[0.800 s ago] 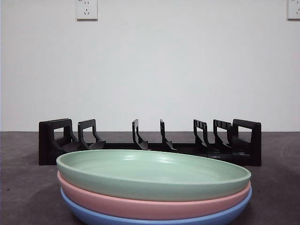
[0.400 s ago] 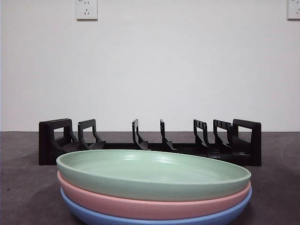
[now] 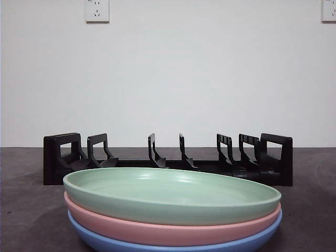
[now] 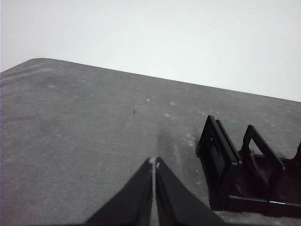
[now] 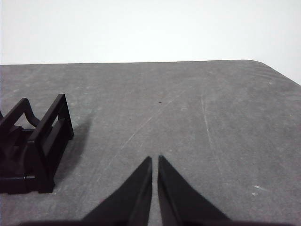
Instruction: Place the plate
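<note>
A green plate (image 3: 173, 191) lies on top of a pink plate (image 3: 168, 230) and a blue plate (image 3: 157, 245), stacked at the front of the table. Behind them stands a long black plate rack (image 3: 168, 160) with several upright dividers and empty slots. One end of the rack shows in the left wrist view (image 4: 244, 172), the other end in the right wrist view (image 5: 33, 146). My left gripper (image 4: 154, 162) is shut and empty above the bare table beside the rack. My right gripper (image 5: 155, 159) is shut and empty beside the rack's other end. Neither arm shows in the front view.
The grey table (image 3: 21, 210) runs back to a white wall with two sockets (image 3: 97, 10). Its rounded far corners show in both wrist views (image 4: 37, 61).
</note>
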